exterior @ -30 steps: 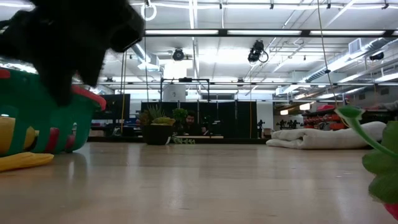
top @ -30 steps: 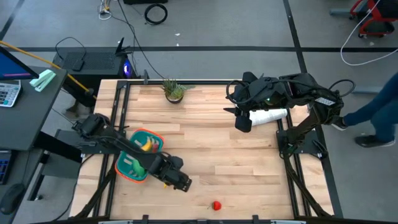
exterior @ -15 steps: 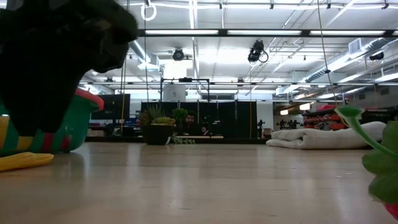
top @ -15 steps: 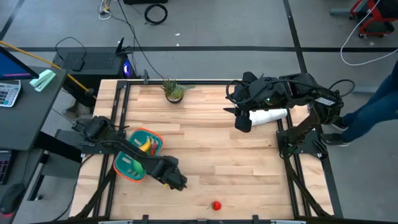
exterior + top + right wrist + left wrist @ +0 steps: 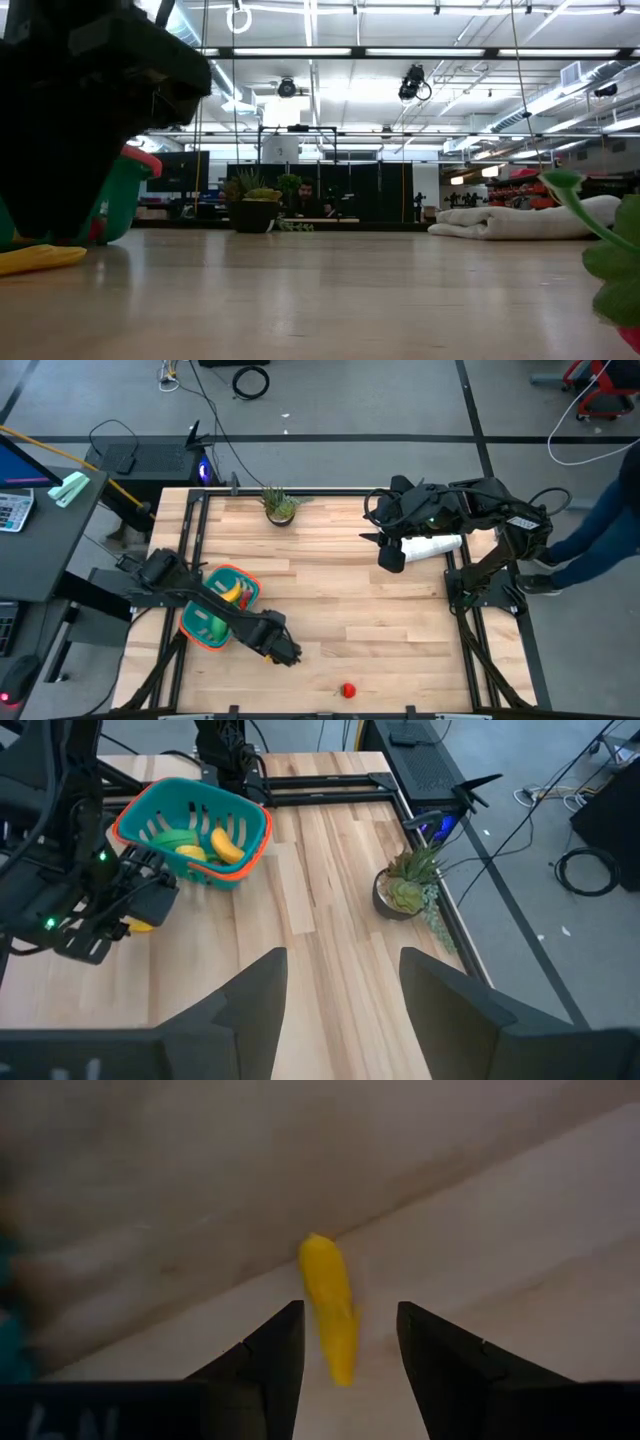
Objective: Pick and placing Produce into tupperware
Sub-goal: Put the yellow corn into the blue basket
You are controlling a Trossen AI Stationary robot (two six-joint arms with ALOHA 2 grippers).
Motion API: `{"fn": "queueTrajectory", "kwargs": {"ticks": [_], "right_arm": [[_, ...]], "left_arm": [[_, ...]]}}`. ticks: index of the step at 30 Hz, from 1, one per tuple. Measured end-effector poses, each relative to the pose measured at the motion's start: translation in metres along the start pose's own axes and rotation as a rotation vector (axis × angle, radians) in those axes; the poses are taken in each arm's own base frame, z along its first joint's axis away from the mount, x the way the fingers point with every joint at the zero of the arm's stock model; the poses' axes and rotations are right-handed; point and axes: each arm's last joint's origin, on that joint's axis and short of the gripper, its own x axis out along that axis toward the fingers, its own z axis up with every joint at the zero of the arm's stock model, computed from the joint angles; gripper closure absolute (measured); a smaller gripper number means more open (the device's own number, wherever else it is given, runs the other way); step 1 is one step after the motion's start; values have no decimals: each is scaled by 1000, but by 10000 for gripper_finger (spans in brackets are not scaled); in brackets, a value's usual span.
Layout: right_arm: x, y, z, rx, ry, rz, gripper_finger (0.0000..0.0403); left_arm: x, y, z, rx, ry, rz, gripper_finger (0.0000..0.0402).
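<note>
Produce is split between the basket and the bench. A smooth, tapered yellow-orange piece [image 5: 331, 1320] lies flat on the pale wooden bench [image 5: 340, 610], framed by the 2 dark wedge-shaped fingers [image 5: 270, 1355] of the left gripper [image 5: 283, 653]. The fingers are spread apart on either side of the piece and do not touch it. In the low view the same piece [image 5: 40, 259] shows as a thin yellow sliver on the planks, just beside the basket.

The teal plastic basket [image 5: 190, 628] has slotted walls and an orange rim. It sits near the left edge of the bench, with the left arm reaching across it. In the right wrist view the basket [image 5: 160, 800] holds a curved yellow banana [image 5: 227, 845], a rounded yellow lemon [image 5: 190, 851] and a green piece [image 5: 172, 838].

1 small round red piece [image 5: 348, 689] rests alone near the front edge of the bench, well apart from the basket.

The right gripper [image 5: 390, 556] hangs raised over the back right part of the bench, next to a rolled white cloth [image 5: 432, 546]. Its 2 fingers [image 5: 250, 1010] stand apart with nothing between them.

A spiky green potted plant [image 5: 279, 506] stands at the back edge of the bench. A person's leg in blue trousers [image 5: 600, 530] shows on the floor beyond the right arm.
</note>
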Motion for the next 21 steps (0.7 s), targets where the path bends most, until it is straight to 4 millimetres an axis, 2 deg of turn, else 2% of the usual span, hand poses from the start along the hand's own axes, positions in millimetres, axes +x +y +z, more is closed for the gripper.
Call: {"fn": "queueTrajectory", "kwargs": {"ticks": [10, 13, 18, 21], "right_arm": [[0, 0, 0, -5, 0, 1, 199], [0, 0, 0, -5, 0, 0, 199], [0, 0, 0, -6, 0, 1, 199], [0, 0, 0, -6, 0, 0, 199]], "left_arm": [[15, -1, -1, -17, 5, 39, 240], [15, -3, -1, -16, 15, 21, 275], [10, -9, -2, 52, 35, -12, 380], [-1, -14, 0, 58, 33, -8, 386]]}}
